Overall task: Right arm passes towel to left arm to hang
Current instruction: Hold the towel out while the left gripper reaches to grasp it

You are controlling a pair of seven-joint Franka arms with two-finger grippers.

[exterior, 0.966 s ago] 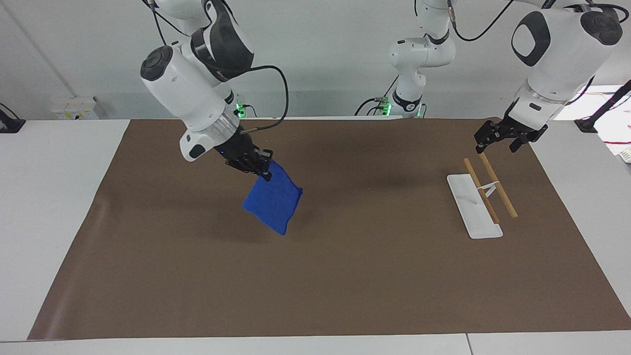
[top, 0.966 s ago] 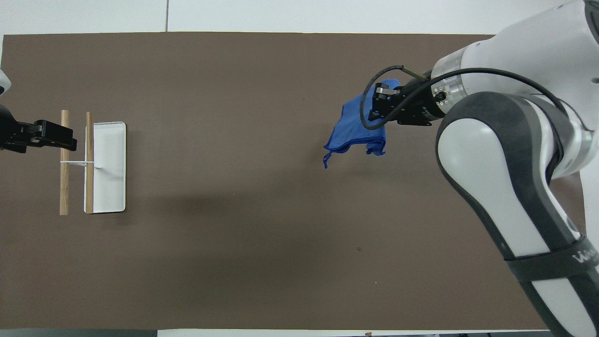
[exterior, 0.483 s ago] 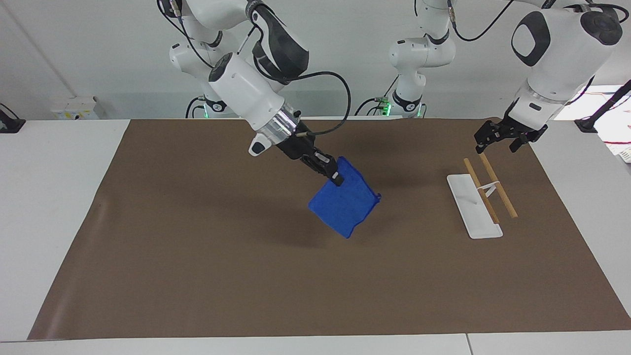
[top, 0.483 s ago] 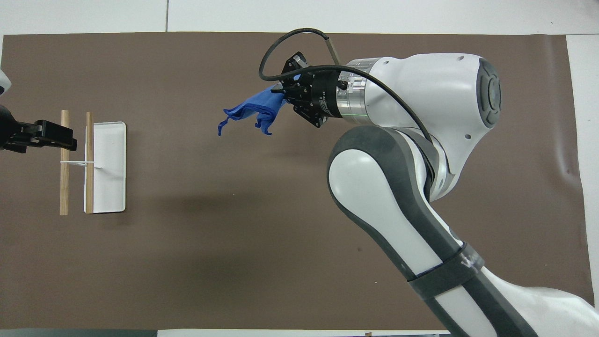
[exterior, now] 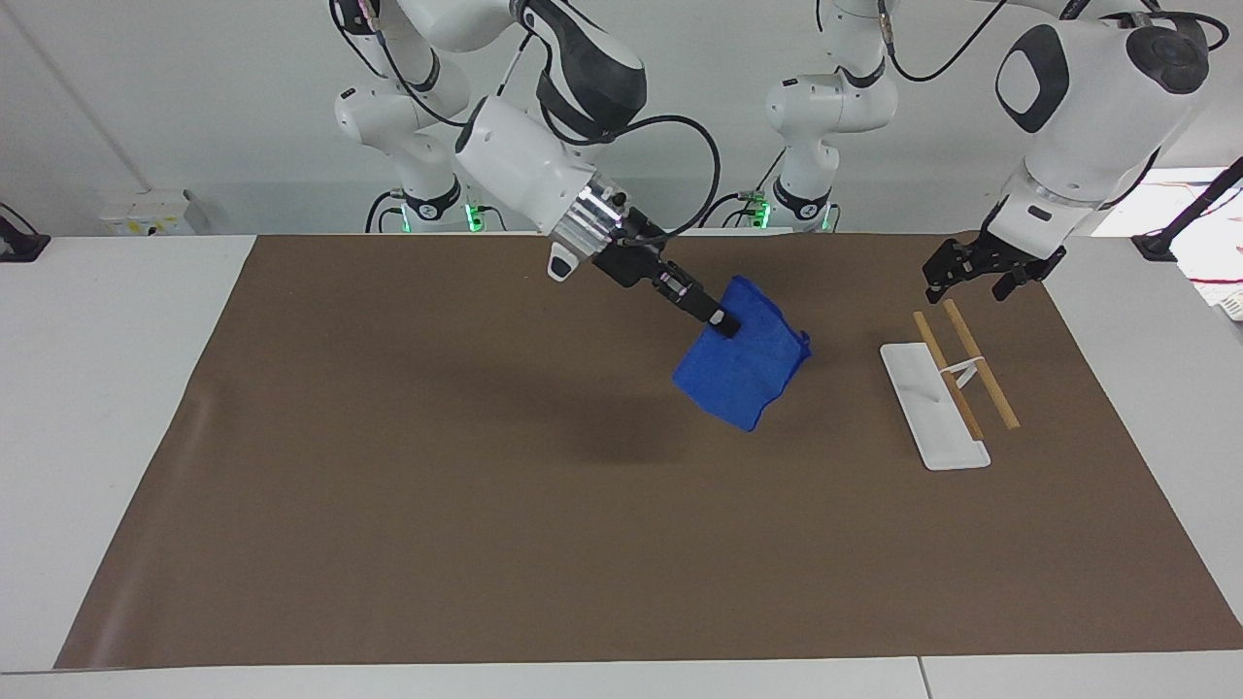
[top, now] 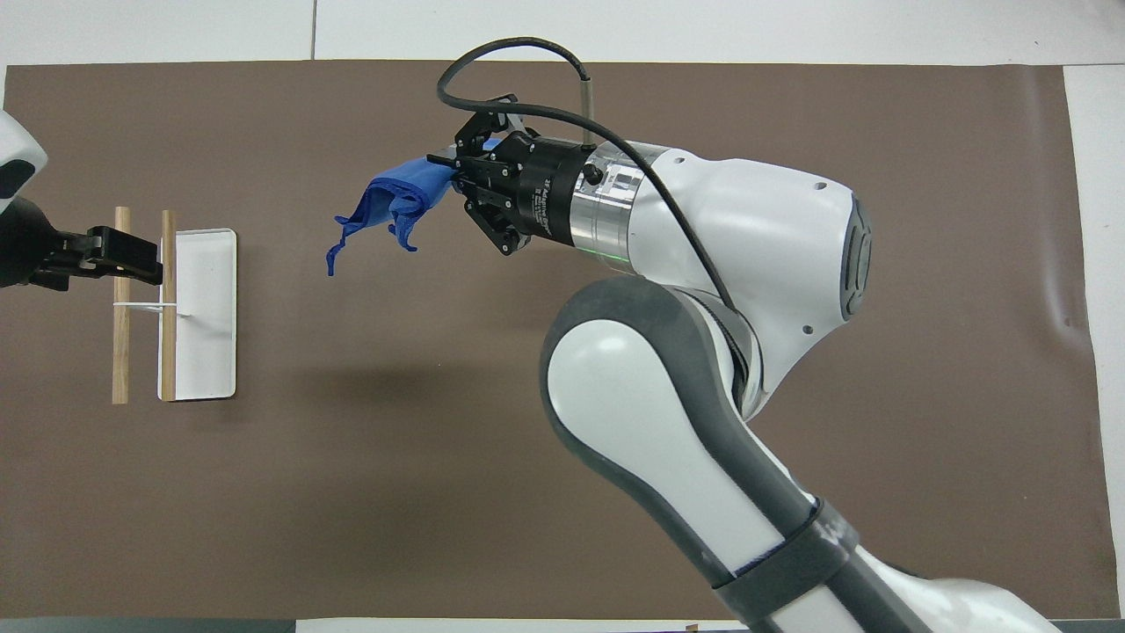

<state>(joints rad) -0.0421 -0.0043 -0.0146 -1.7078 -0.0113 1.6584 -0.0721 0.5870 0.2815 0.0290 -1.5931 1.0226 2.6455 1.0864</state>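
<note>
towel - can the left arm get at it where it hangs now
Probably yes. The towel hangs free in the air from the right hand, its lower part unobstructed, and bare mat lies between it and the open left hand over the rack's end.

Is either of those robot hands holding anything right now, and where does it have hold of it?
The right gripper pinches the blue towel at its upper edge, hanging clear above the mat. The left gripper, open over the wooden rack, holds nothing.

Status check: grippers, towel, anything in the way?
Right gripper shut on towel, up over the mat. Left gripper open, waiting over the rack. Nothing between them.
</note>
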